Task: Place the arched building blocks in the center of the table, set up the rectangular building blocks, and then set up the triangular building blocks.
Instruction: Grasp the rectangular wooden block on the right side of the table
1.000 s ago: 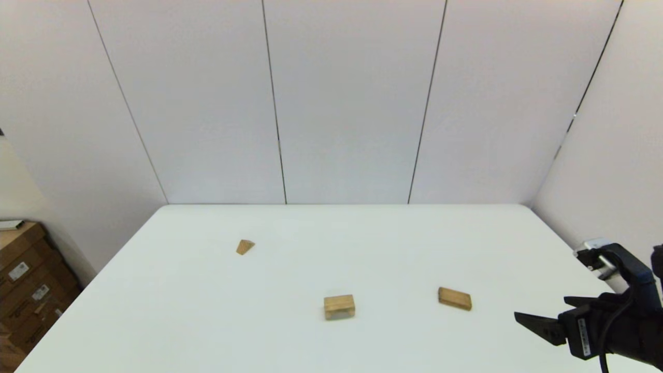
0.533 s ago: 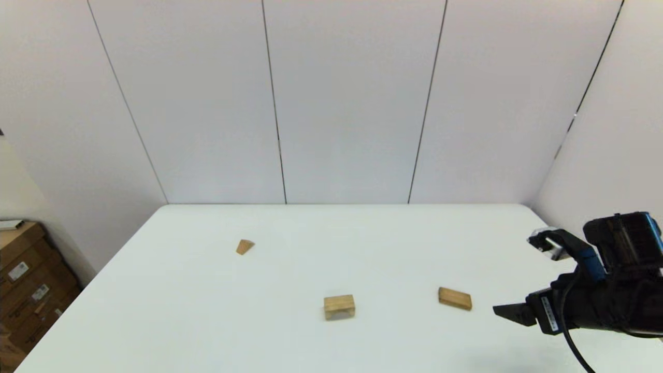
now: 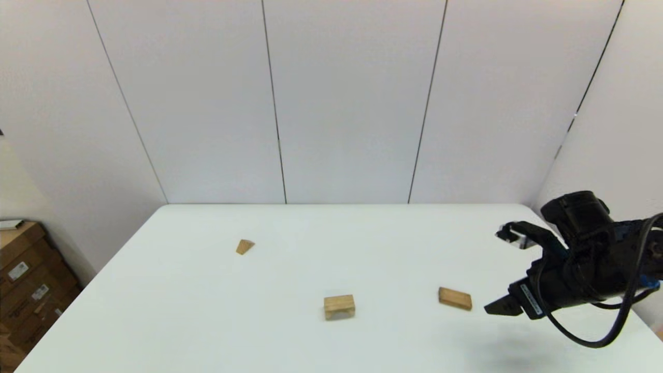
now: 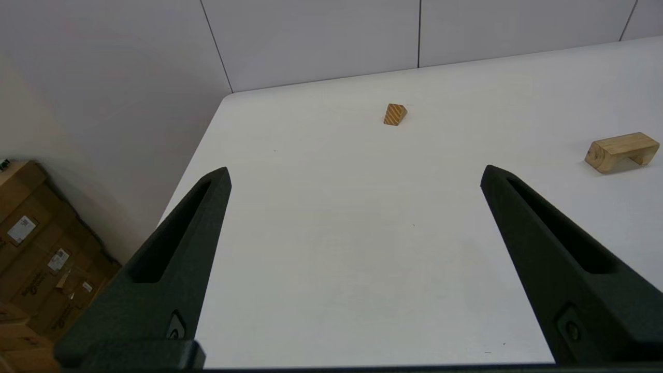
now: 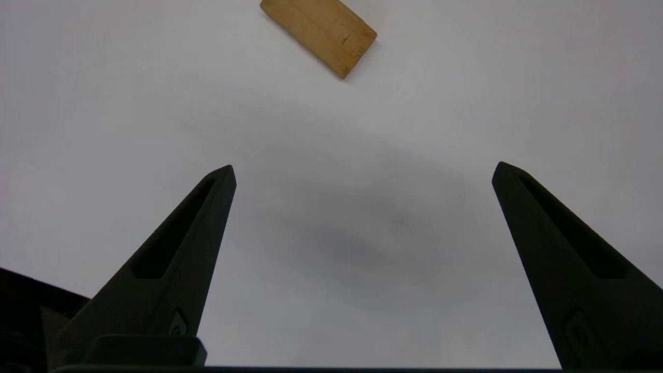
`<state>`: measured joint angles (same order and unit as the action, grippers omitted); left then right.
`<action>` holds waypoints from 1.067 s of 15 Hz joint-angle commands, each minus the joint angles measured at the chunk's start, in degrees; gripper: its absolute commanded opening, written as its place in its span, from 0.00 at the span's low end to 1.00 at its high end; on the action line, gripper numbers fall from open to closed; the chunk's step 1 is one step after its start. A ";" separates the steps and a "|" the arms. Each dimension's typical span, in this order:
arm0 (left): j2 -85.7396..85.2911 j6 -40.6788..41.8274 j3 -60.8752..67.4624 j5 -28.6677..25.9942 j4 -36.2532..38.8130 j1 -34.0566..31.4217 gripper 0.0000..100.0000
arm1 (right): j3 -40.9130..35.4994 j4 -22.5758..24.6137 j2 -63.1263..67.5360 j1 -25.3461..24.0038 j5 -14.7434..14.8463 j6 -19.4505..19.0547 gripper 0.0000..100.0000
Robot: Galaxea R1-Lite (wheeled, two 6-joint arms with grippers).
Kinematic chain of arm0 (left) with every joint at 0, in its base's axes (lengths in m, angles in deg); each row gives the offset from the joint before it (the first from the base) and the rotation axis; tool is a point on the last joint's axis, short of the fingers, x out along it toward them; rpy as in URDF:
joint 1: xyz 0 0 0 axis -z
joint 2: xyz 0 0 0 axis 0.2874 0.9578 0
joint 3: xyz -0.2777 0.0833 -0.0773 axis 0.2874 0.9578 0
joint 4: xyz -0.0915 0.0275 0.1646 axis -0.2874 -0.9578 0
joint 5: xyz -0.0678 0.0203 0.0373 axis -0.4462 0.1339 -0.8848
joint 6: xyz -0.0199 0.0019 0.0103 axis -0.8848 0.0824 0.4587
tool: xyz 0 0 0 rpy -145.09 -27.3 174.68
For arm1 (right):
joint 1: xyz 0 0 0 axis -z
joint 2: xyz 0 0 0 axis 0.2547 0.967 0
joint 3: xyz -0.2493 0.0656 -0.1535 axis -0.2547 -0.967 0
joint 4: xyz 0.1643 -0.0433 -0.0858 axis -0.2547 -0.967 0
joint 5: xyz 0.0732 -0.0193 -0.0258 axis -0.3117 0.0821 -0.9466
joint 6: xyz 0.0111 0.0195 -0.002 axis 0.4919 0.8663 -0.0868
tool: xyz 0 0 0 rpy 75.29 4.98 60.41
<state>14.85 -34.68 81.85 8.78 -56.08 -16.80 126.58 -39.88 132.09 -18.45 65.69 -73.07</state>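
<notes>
The arched block stands on its two legs near the middle of the white table; the left wrist view shows the arched block too. Right of it lies the rectangular block, flat on the table, seen as a slab in the right wrist view. The triangular block rests at the far left, also visible as a wedge. My right gripper hovers open just right of the rectangular block, above the table. My left gripper is open and empty, off the head view.
Cardboard boxes are stacked on the floor beyond the table's left edge. White wall panels close off the back and the right side. The right arm's cable hangs below its wrist.
My right arm has come down and moved left and forward over the table, closing in on the rectangular block. The blocks have not moved.
</notes>
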 commanded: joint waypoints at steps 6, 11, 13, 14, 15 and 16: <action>0.07 0.03 0.09 0.00 0.01 -0.08 1.00 | 14.39 -12.06 12.33 -4.57 -0.90 -16.06 1.00; 0.07 0.03 0.00 0.00 0.01 0.01 1.00 | 19.57 -14.25 17.60 -6.77 -3.62 -25.90 1.00; 0.07 0.03 0.00 0.00 0.01 -0.08 1.00 | 23.53 -17.95 19.62 -7.73 -3.62 -28.54 1.00; 0.07 0.03 0.00 0.00 0.01 0.01 1.00 | 24.58 -18.56 20.32 -7.91 -3.54 -30.12 1.00; 0.07 0.03 0.00 0.00 0.01 0.01 1.00 | 25.20 -18.65 20.85 -8.00 -3.54 -31.26 1.00; 0.07 0.03 0.00 0.00 0.01 0.01 1.00 | 25.37 -18.65 21.03 -8.00 -3.45 -32.32 1.00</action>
<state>14.85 -34.68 81.85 8.81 -56.08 -16.80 150.78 -58.26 151.53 -26.16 62.25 -103.69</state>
